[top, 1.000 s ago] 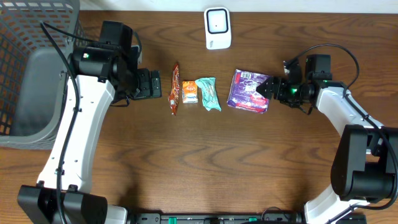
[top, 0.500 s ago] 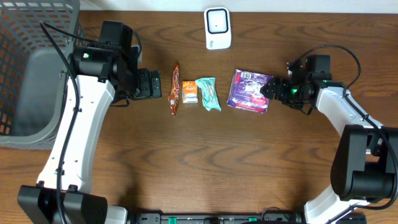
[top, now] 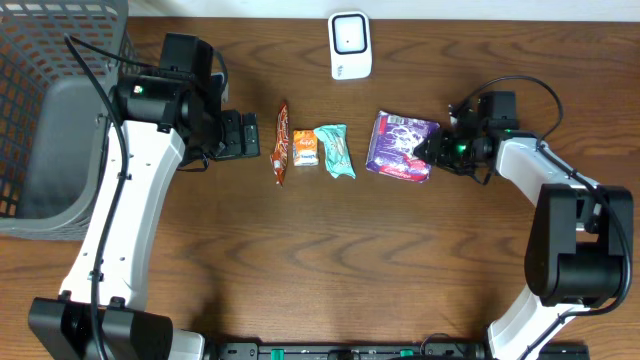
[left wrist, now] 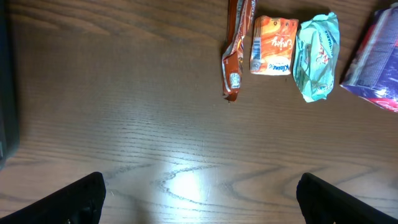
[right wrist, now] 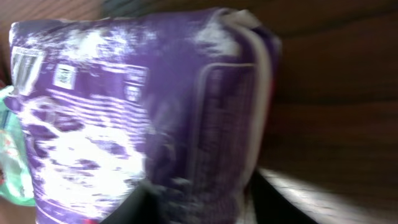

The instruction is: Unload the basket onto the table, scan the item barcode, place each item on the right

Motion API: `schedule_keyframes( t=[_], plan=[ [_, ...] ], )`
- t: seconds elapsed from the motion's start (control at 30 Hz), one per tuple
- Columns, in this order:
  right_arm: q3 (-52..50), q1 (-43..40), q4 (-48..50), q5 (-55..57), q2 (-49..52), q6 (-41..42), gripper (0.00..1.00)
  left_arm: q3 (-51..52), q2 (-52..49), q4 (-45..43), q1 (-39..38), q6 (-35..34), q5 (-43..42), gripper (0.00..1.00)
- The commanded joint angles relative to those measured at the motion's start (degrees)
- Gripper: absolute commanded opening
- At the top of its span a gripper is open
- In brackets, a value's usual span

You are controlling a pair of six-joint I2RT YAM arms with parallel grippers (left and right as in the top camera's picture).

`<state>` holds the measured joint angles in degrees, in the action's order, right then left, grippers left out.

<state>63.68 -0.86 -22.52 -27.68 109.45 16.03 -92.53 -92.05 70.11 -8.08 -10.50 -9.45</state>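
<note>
The purple packet [top: 400, 145] lies flat on the table [top: 320, 260], right of centre and below and to the right of the white scanner [top: 350, 45], which stands at the far edge. The right claw [top: 432, 150] is at the packet's right edge. In the right wrist view the packet fills the left two-thirds of the frame, blurred, with a dark finger [right wrist: 138, 205] at each side of its near end. Whether the fingers are pinching it or only flanking it I cannot tell. The left claw [left wrist: 200, 180] is spread wide with nothing between its fingers, and hangs over bare wood just left of a row of three snacks. In that row a thin orange-brown bar [top: 282, 142] is leftmost, a small orange pack [top: 306, 148] is in the middle, and a teal wrapper [top: 336, 150] is nearest the packet but apart from it. A grey mesh basket [top: 20, 60] sits at the table's far left, beside the left arm.
</note>
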Motion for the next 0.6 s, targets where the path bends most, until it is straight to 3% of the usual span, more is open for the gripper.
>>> schedule_keyframes(
  t=[0.0, 0.07, 0.33, 0.57],
  plan=[
    [0.02, 0.92, -0.28, 0.35, 1.53, 0.26, 0.16, 0.24, -0.11, 0.13, 0.02, -0.28, 0.55, 0.98],
    [0.22, 0.85, -0.20, 0.35, 1.05, 0.26, 0.01, 0.24, -0.11, 0.13, 0.02, -0.28, 0.55, 0.98],
    [4.74, 0.76, -6.19, 6.93, -5.77, 0.22, 0.01, 0.24, -0.11, 0.13, 0.02, -0.28, 0.55, 0.98],
    [13.29, 3.69, -20.83, 34.62, -13.49, -0.66, 0.01, 0.24, -0.11, 0.13, 0.02, -0.28, 0.55, 0.98]
  ],
)
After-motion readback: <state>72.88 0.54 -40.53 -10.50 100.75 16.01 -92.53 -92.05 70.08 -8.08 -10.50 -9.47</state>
